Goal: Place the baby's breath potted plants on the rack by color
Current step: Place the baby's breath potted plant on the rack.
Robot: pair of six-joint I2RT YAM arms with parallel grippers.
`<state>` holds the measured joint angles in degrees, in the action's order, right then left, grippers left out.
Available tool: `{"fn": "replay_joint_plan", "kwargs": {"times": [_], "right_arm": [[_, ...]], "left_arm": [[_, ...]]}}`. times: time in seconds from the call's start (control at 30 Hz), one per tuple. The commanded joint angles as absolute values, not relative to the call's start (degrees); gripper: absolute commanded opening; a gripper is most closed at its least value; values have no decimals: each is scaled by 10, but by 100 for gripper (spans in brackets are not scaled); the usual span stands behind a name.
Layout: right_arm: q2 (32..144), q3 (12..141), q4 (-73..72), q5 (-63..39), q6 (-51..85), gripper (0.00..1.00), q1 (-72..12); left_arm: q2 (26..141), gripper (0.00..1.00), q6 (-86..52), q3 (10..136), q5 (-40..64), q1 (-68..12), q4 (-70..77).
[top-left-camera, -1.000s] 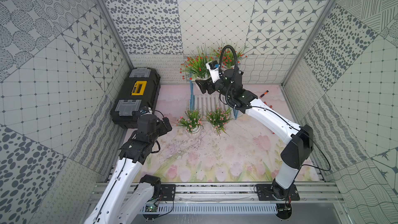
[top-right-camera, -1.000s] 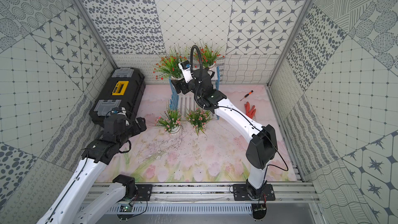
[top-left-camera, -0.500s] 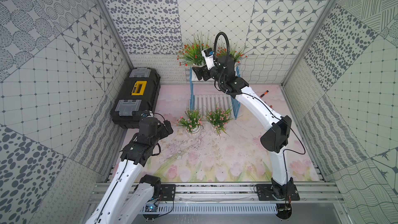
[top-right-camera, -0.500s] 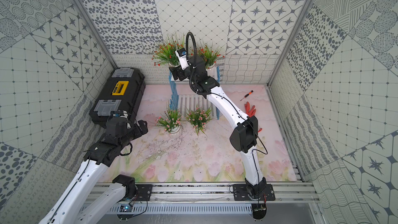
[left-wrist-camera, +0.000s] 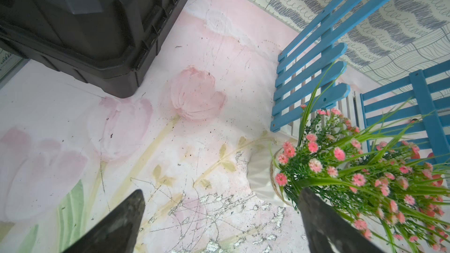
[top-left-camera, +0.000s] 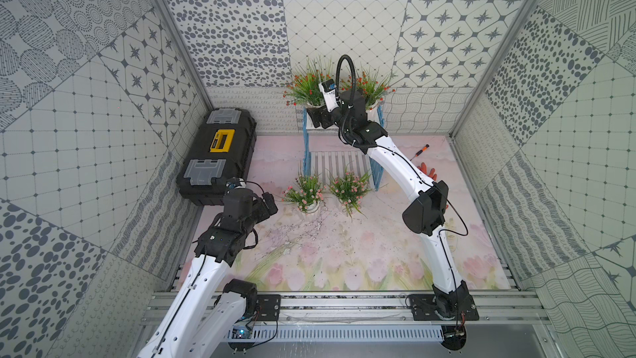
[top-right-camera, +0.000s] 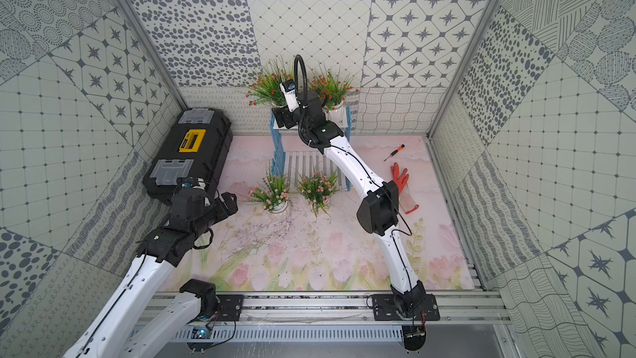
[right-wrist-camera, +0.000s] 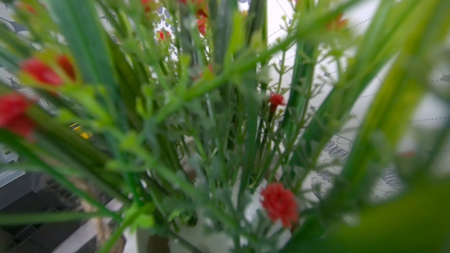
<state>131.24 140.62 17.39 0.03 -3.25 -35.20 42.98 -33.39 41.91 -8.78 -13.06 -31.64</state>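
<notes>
The rack stands at the back wall, with blue side frames and white slats. A red-flowered plant sits on the right of its top shelf. My right gripper holds a second red-flowered plant at the left of that shelf; foliage hides the jaws in the right wrist view. Two pink-flowered plants stand on the mat before the rack. My left gripper is open and empty, just left of the nearer pink plant.
A black and yellow toolbox lies at the left wall, close behind my left arm. A screwdriver and an orange glove lie on the mat right of the rack. Patterned walls close in three sides.
My right arm has moved the red-flowered plant toward the back wall, at the left of the top shelf. My left gripper has sunk slightly.
</notes>
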Motion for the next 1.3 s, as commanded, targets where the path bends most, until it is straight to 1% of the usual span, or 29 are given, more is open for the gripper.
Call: {"fn": "replay_joint_plan", "kwargs": {"times": [0.0, 0.13, 0.37, 0.6, 0.77, 0.97, 1.1, 1.27], "right_arm": [[1300, 1415, 99, 9, -30, 73, -348], [1298, 1395, 85, 21, -25, 74, -345], [1269, 1299, 3, 28, -7, 75, -336], [1264, 1283, 2, 27, -13, 75, -336], [1256, 1275, 4, 26, -12, 80, -336], [1232, 1231, -23, 37, -13, 98, -337], [1212, 1190, -57, 28, -18, 98, -337], [1207, 1181, -65, 22, -26, 98, -338]], "left_arm": [[439, 98, -338, 423, -81, -130, -292], [442, 99, -338, 423, -79, -130, -293], [442, 99, -333, 425, -85, -131, -293], [443, 99, -333, 433, -83, -131, -300], [437, 98, -334, 433, -86, -130, -304], [441, 99, -333, 436, -84, -131, -303], [444, 99, -333, 433, -80, -131, -302], [445, 99, -335, 433, -78, -131, -307]]}}
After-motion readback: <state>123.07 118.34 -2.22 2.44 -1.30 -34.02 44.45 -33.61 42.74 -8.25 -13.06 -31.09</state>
